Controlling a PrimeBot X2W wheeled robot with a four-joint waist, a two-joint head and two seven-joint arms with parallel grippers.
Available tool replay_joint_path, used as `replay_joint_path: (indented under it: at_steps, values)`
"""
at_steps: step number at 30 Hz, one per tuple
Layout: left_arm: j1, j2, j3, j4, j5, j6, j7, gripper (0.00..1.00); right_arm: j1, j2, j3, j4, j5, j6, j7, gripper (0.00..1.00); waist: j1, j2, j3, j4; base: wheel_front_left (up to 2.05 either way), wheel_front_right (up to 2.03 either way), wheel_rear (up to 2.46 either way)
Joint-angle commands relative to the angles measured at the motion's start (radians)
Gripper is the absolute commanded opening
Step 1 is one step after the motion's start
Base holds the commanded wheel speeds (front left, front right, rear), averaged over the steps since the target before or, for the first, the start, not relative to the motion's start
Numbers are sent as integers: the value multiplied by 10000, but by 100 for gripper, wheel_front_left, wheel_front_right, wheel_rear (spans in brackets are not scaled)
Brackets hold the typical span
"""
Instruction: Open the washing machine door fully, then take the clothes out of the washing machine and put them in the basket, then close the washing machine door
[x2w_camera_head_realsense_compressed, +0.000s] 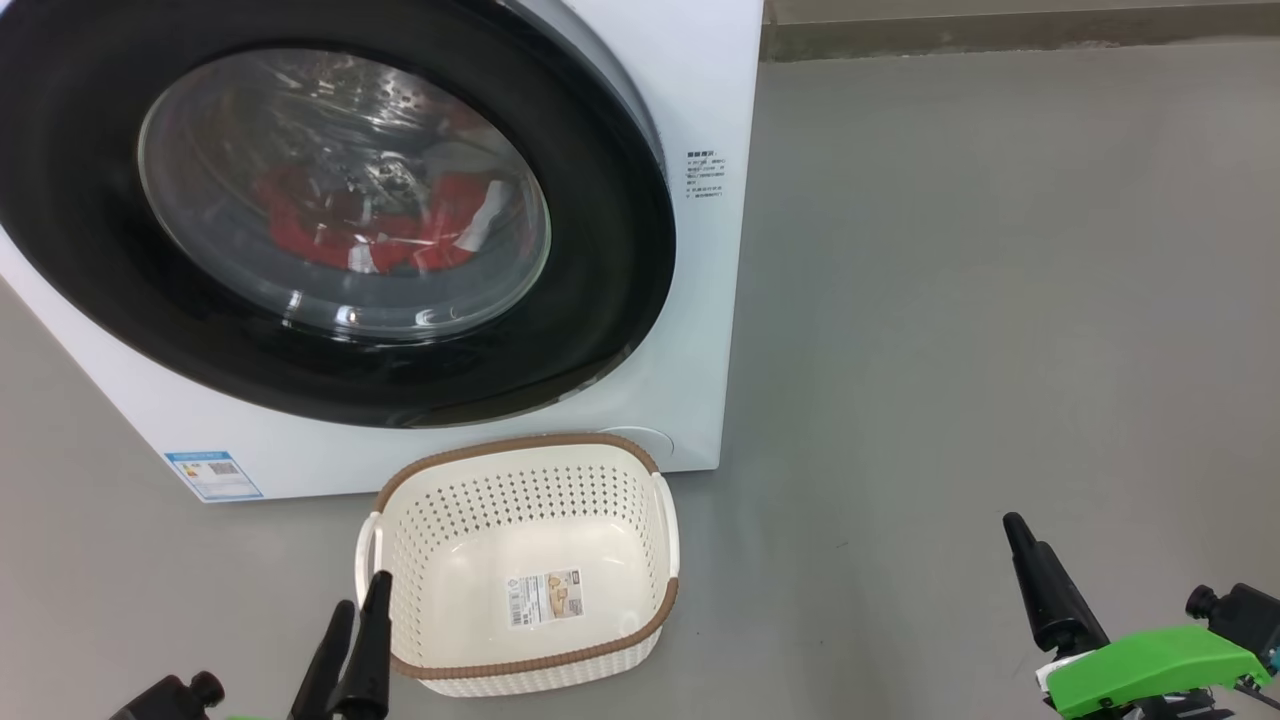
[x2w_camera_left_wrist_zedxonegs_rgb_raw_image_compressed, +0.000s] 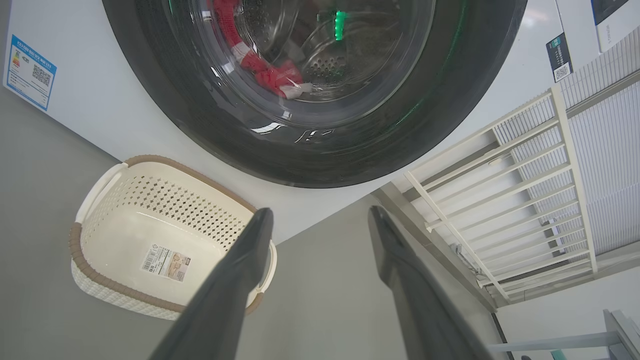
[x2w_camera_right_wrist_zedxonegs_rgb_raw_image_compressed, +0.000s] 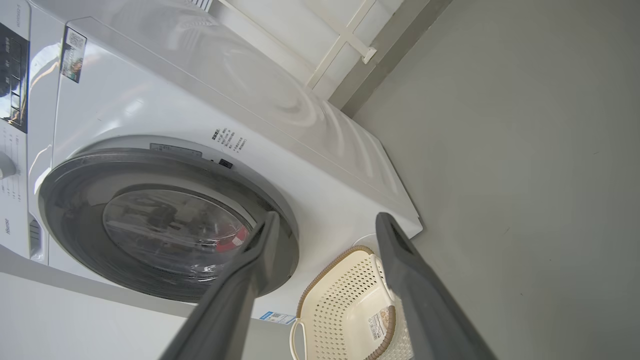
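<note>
We are logging: washing machine door (x2w_camera_head_realsense_compressed: 600, 300) shut, clothes (x2w_camera_head_realsense_compressed: 300, 220) lying behind its glass. Basket (x2w_camera_head_realsense_compressed: 520, 445) sitting on floor (x2w_camera_head_realsense_compressed: 950, 300) just beside washing machine (x2w_camera_head_realsense_compressed: 700, 250) front. Left tool (x2w_camera_left_wrist_zedxonegs_rgb_raw_image_compressed: 320, 211) and right tool (x2w_camera_right_wrist_zedxonegs_rgb_raw_image_compressed: 328, 216) hanging released, empty. Door lying ahead, up-left of both; left tool nearer.

The basket (x2w_camera_head_realsense_compressed: 520, 445) stands on the floor (x2w_camera_head_realsense_compressed: 1000, 300) just before the washer (x2w_camera_head_realsense_compressed: 700, 350), below its door (x2w_camera_head_realsense_compressed: 600, 300), and the clothes (x2w_camera_head_realsense_compressed: 300, 220) lie low inside the washer behind that door's glass.
</note>
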Motion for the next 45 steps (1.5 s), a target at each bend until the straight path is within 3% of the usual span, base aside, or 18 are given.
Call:
replay_joint_path:
  at_steps: [1,45]
  values:
    - [-84,165,78,-329,387,22,-160,100,-55,-178,165,-298,-381,-3,-134,100,-1,0,7,3,0,0,0]
    - [384,210,-103,-947,5533,397,-1437,100,545,-507,372,-566,-4294,-6,-1398,100,-1,0,33,32,0,0,0]
